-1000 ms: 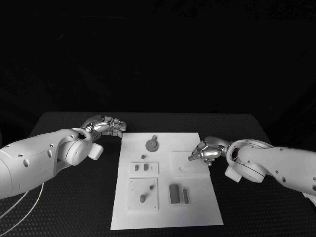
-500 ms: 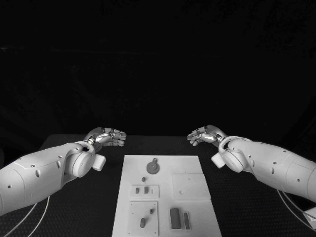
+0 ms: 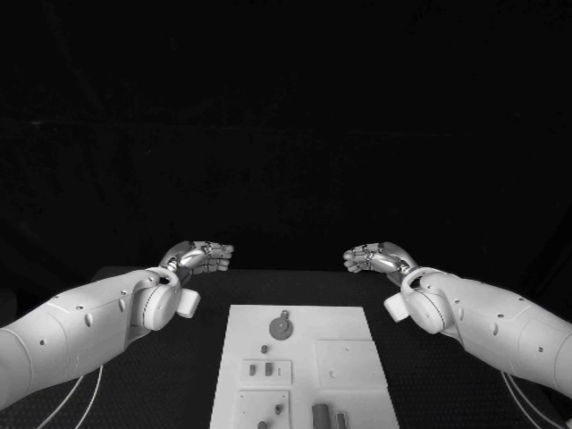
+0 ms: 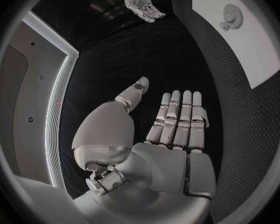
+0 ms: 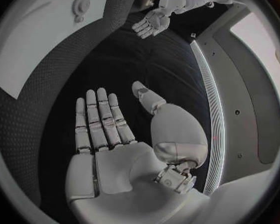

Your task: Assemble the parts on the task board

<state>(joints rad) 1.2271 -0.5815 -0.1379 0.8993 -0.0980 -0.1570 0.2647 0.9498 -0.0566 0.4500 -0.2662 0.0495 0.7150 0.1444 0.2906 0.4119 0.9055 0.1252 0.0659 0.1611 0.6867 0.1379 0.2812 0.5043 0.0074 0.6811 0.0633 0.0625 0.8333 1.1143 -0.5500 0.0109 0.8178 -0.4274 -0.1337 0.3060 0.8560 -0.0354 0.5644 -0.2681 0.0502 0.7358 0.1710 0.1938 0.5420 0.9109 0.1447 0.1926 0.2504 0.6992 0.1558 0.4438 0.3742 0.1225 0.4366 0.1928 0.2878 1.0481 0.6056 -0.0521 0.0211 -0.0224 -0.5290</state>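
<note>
The white task board (image 3: 302, 317) lies in the middle of the black table. On it I see a round grey part (image 3: 282, 326) near the far end, a small peg (image 3: 263, 349), a slotted block (image 3: 267, 368) and dark bars (image 3: 323, 415) at the near end. Both hands are held up beyond the board's far end, away from the parts. My left hand (image 3: 198, 256) hangs to the far left of the board; in its wrist view the left hand (image 4: 174, 129) is flat, fingers straight, holding nothing. My right hand (image 3: 376, 259) mirrors it on the far right, and the right hand (image 5: 105, 129) is also flat and holding nothing.
A raised white square plate (image 3: 348, 362) sits on the board's right half. Black table mat (image 3: 170, 357) flanks the board on both sides. Each wrist view catches the board (image 4: 239, 40) (image 5: 40, 35) and the opposite hand (image 4: 140, 2) (image 5: 154, 21).
The camera has tilted up. My right hand has left the square plate on the board and moved past the far end. My left hand has also moved farther from the board.
</note>
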